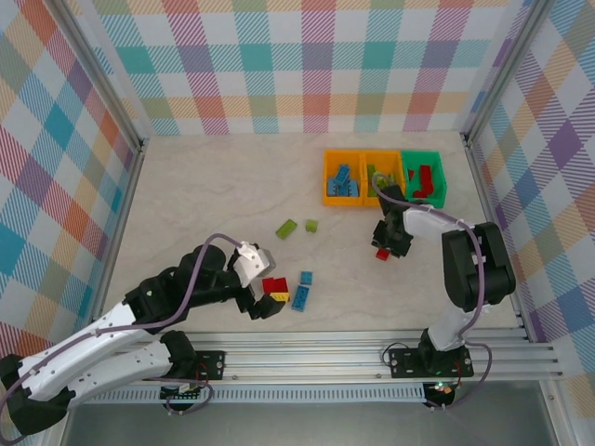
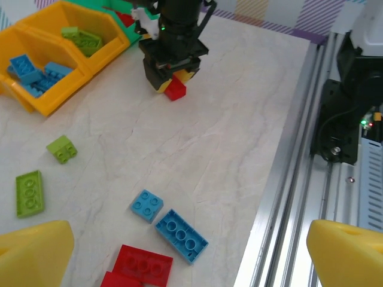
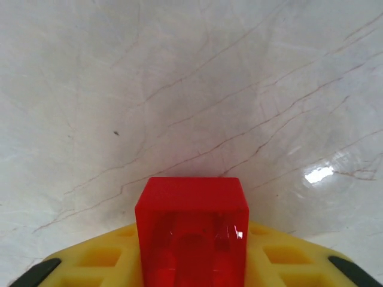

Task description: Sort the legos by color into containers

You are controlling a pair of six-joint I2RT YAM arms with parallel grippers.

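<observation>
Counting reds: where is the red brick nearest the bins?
In the top view, the red brick lies on the table right of centre, between the jaws of the right gripper, just on the near side of the middle bin.

The table [image 3: 179, 89] is smooth and marble-patterned, with a soft sheen and glare at two o'clock from the glossy plastic red brick [image 3: 191, 221]. The yellow fingers [image 3: 281, 263] of the right gripper [image 3: 191, 251] look matt plastic; the rails [image 1: 316, 358] at six o'clock are brushed metal.
</observation>
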